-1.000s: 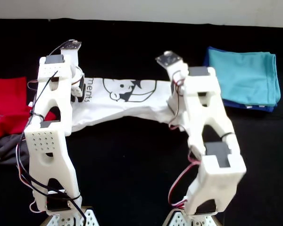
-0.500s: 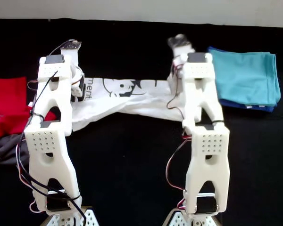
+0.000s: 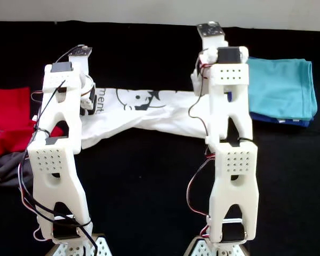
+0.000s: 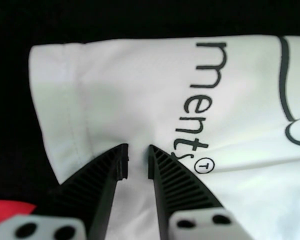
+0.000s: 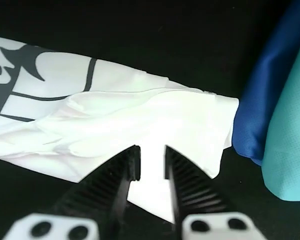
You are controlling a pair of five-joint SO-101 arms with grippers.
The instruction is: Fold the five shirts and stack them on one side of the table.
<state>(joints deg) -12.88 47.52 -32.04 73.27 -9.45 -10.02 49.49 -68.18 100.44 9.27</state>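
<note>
Five shirts: all lie on the black desk [image 3: 149, 186].
White shirt [image 3: 144, 114]: stretched across the middle, between the two arms.
Left hand [image 4: 138, 160]: narrow, resting on the white cloth beside the black letters.
Right hand [image 5: 151, 162]: at the shirt's other end, near the blue shirt [image 5: 260, 115]; its grip I cannot tell.
Right side: teal shirt [image 3: 280, 85] lies folded on the blue one.
Left side: red shirt [image 3: 8, 120] over a dark grey shirt [image 3: 5, 168].

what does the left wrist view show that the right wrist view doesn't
In the left wrist view, not the right: black lettering on the white shirt, and a corner of the red shirt. In the right wrist view, not the left: the teal shirt and the blue shirt under it. In both: the white shirt on the black table.
</note>
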